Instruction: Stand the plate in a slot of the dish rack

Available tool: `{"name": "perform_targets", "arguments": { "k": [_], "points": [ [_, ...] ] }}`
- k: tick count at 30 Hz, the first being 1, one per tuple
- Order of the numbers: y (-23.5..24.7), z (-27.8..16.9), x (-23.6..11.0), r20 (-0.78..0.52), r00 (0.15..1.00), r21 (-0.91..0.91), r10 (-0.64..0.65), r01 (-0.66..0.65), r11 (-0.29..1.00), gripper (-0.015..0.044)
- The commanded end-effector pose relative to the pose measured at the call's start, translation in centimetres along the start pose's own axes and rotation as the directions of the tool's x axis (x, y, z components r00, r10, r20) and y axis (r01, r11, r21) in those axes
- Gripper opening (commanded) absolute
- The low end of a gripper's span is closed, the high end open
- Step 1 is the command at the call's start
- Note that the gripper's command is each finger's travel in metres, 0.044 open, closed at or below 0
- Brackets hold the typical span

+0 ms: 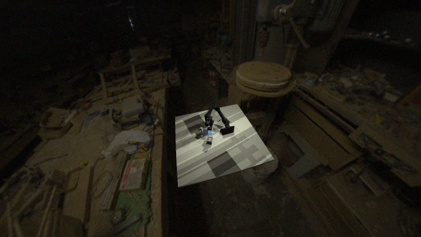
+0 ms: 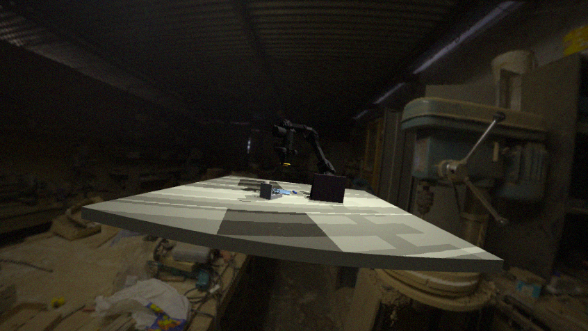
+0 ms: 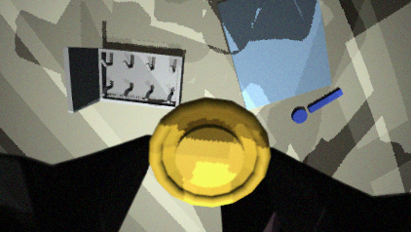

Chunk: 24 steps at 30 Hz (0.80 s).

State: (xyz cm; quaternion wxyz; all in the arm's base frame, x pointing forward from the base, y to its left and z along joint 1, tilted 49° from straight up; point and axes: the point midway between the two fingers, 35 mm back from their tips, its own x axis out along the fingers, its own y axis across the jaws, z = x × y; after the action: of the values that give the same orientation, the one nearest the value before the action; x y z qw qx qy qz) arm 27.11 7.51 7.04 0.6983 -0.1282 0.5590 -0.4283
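Observation:
A round yellow plate [image 2: 286,164] [image 3: 209,180] is held above the table, lying about level, its face toward the wrist camera. My gripper [image 3: 208,148] is shut on its opposite edges, one black finger on each side. The dish rack [image 1: 209,140] [image 3: 141,73] is a small grey-white tray with two rows of short dark rails and an upright dark panel at one end. It stands on the table, up and left of the plate in the wrist view; in the exterior view mostly the panel [image 2: 265,190] shows. No part of the plate is between the rails.
A light-blue mat [image 1: 209,132] [image 3: 282,73] lies beside the rack. A blue disc [image 3: 299,115] and a blue bar [image 3: 325,100] lie near its edge. A dark upright board [image 1: 227,130] [image 2: 328,188] stands near the arm's base on the patterned table [image 1: 188,174] [image 2: 164,218].

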Motion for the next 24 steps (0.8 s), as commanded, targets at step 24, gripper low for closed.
{"name": "perform_targets", "arguments": {
  "k": [24],
  "points": [
    [1.0, -1.8, 6.5, -0.355, 0.904, -0.335, 0.24, -0.362, 0.87, 0.0]
  ]
}}
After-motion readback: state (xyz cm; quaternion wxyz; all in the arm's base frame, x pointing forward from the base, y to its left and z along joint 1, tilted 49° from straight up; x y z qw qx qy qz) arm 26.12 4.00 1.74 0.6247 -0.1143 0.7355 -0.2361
